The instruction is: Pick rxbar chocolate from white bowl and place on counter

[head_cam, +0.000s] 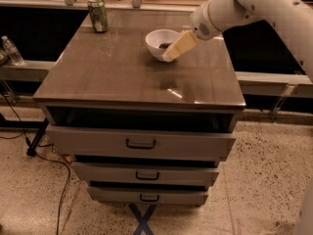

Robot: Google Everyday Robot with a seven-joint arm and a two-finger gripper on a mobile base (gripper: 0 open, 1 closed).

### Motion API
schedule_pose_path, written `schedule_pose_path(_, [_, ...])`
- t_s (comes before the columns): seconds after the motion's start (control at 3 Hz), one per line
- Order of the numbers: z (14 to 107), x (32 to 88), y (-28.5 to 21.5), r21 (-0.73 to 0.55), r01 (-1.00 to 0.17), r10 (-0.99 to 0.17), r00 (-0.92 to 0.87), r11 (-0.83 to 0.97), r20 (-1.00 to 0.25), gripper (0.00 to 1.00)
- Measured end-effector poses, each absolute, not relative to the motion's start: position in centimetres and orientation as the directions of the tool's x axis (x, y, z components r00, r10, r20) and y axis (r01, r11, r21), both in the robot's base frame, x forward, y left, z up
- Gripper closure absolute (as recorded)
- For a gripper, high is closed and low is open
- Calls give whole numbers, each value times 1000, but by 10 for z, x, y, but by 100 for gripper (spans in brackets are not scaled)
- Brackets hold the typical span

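Green can, water bottle on left ledge — black floor cable
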State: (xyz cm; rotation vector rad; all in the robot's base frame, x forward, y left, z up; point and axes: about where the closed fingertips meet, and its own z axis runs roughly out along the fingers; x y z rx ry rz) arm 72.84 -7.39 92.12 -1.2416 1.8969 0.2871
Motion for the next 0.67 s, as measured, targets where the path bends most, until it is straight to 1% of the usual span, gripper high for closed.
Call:
schedule_pose_path(0.33, [922,713,-91,-228,-848,-653,-170,479,-738,4])
schedule_pose_path(0.67, [926,701,-106,-223,-853,-649,-166,472,-742,0])
